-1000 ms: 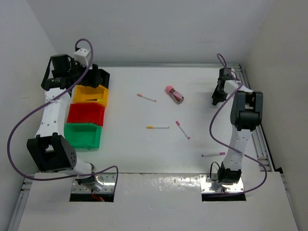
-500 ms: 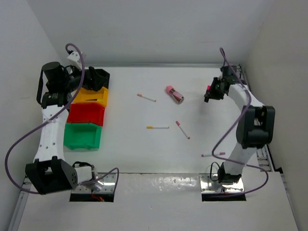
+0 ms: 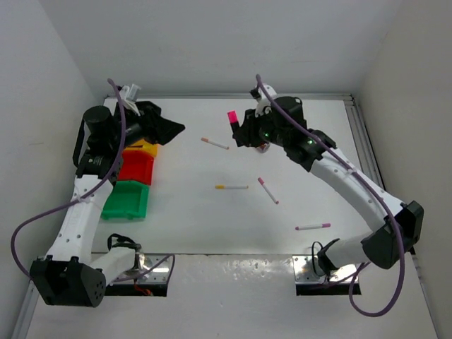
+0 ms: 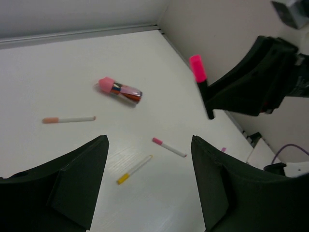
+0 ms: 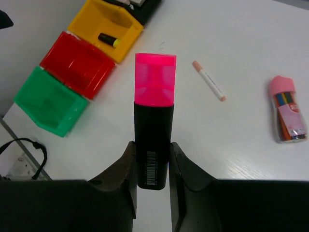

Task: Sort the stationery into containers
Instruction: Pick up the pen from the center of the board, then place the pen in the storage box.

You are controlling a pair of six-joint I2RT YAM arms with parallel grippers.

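Observation:
My right gripper (image 3: 239,133) (image 5: 152,150) is shut on a short black marker with a pink cap (image 3: 232,120) (image 5: 154,121) and holds it upright above the table's middle back. My left gripper (image 3: 169,129) (image 4: 148,145) is open and empty, in the air beside the bins. The yellow bin (image 5: 104,21) holds a yellow-capped marker (image 5: 108,39). The red bin (image 3: 135,168) (image 5: 77,58) and green bin (image 3: 126,201) (image 5: 48,101) look empty. The black bin is mostly hidden. On the table lie an orange-ended pen (image 3: 215,143), a yellow-ended pen (image 3: 232,187) and two pink-ended pens (image 3: 268,190) (image 3: 313,227).
A pink-capped clear tube of coloured pencils lies at the back middle, partly hidden by my right arm in the top view. Purple cables loop beside both arms. White walls close in the back and both sides.
My right arm has swung from the far right edge to the middle back, carrying the pink-capped marker. My left arm has lifted off the bins and turned its gripper toward the table's middle.

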